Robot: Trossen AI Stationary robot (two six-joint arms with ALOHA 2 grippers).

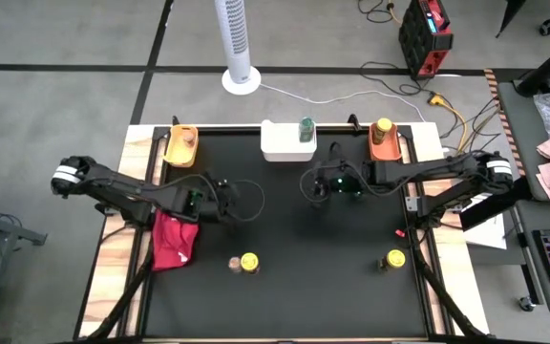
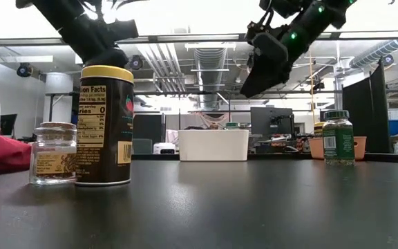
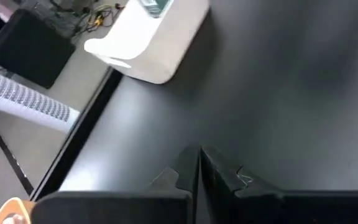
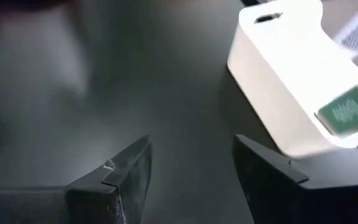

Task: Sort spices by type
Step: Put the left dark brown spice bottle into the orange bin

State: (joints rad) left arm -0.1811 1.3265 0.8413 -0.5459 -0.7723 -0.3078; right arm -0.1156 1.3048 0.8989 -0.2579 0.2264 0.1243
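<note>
The right gripper [image 1: 316,185] hangs above the black table top [image 1: 294,248] near the middle, its two dark fingers [image 4: 126,171] spread apart with nothing between them. Just beyond it, at the far edge, stands the white rectangular plastic tray [image 1: 286,140], and a small jar with a green lid [image 1: 306,128] sits in it. The left gripper [image 1: 225,194] is over the left part of the table, its fingers [image 3: 199,168] pressed together and empty. Beside this arm, at the left edge, lies the crumpled red cloth [image 1: 173,239]. In the far left corner the yellow tray [image 1: 181,145] holds a brown-lidded jar [image 1: 190,138]; in the far right corner the orange tray [image 1: 384,141] holds a yellow-lidded jar [image 1: 383,126]. Near the front edge stand a small clear glass jar with brownish content [image 2: 52,153] and, just beside it, a taller dark cylinder with a yellow lid [image 2: 106,126]. Another yellow-lidded jar [image 1: 394,259] stands at the front right. Between both grippers and these front jars the matte table surface is open.
</note>
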